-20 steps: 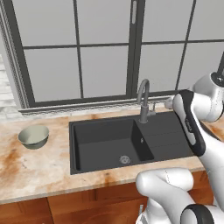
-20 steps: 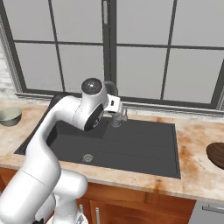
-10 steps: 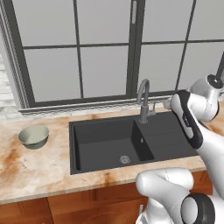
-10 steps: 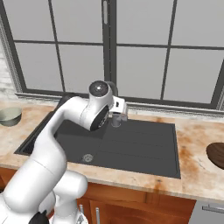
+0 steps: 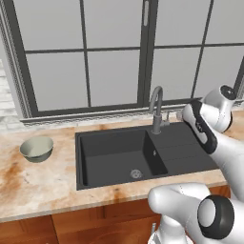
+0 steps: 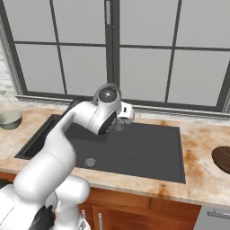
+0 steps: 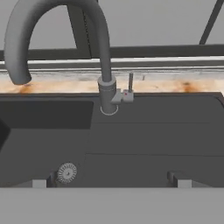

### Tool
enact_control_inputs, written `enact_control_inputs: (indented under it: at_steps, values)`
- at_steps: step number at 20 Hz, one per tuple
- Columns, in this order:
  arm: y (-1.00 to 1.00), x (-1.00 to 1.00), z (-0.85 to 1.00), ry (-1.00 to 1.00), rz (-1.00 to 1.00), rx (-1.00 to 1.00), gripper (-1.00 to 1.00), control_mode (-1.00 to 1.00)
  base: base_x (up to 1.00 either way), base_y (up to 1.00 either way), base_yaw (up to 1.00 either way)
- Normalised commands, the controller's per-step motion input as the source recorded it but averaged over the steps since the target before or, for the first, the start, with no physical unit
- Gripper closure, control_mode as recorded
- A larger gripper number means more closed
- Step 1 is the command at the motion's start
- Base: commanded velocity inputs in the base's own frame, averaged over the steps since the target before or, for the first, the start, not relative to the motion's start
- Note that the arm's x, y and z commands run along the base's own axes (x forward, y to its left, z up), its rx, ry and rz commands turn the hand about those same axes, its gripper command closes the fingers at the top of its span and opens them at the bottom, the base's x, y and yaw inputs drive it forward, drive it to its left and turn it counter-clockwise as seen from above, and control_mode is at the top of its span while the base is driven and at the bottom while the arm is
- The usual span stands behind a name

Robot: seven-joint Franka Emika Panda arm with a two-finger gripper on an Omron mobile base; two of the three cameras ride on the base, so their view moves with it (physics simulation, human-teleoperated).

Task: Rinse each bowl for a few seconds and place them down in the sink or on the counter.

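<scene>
While my two-finger gripper (image 7: 109,181) hangs with its jaws spread wide and nothing between them, its grey tips show just at the near edge of my hand view. Directly below and ahead of the jaws lies the large matte black sink (image 7: 144,140), its round steel drain (image 7: 67,172) off to their left. Farther ahead stands the grey gooseneck tap (image 7: 103,65) with its small lever (image 7: 130,83) upright just beside the base, almost centred on the jaws. I judge the lever is what I go for first, straight forward. Both bowls sit well apart from the jaws: the pale grey-green round bowl (image 5: 36,148) on the marbled beige-and-orange counter (image 5: 38,181) far left past the basin, the dark brown shallow bowl (image 6: 222,158) far right.
</scene>
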Motion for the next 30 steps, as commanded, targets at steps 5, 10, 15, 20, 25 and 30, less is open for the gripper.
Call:
enact_control_inputs:
  at_steps: [5, 10, 15, 20, 25, 30]
  values:
    - [-0.01, 0.32, -0.21, 0.00, 0.00, 0.00, -1.00, -1.00, 0.00, 0.00, 0.00]
    - [-0.03, 0.37, -0.15, 0.00, 0.01, 0.00, -1.00, -1.00, 0.00, 0.00, 0.00]
    - [-0.24, 0.27, -0.16, -0.01, 0.05, 0.00, -1.00, -1.00, 0.00, 0.00, 0.00]
    - [-0.12, 0.33, -0.15, -0.01, 0.04, 0.00, -1.00, -1.00, 0.00, 0.00, 0.00]
    - [-0.02, 0.35, -0.15, -0.02, 0.04, 0.00, -1.00, -1.00, 0.00, 0.00, 0.00]
    - [-0.02, 0.36, -0.17, 0.00, 0.03, 0.00, -1.00, -1.00, 0.00, 0.00, 0.00]
